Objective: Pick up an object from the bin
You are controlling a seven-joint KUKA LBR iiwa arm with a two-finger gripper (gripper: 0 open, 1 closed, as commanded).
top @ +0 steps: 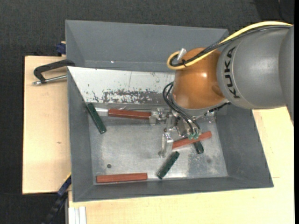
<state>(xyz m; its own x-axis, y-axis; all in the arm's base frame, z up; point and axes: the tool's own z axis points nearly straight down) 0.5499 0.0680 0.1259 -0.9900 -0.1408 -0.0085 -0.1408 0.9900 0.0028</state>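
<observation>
Six sticks are counted on the floor of the bin (140,45). The gripper (172,136) is placed low, right of centre, against the left end of a red-brown stick (198,138); whether it is parted or closed cannot be told. A short green piece (199,148) and a dark green stick (168,164) are found just beside it. A green bar (96,119) and a long red-brown bar (128,114) are kept near the back wall, and a red-brown block (121,177) along the front edge. The middle left floor is left bare.

Red-brown bars (121,177) and dark green sticks (96,118) lie scattered on the floor of the grey bin (135,146).
</observation>
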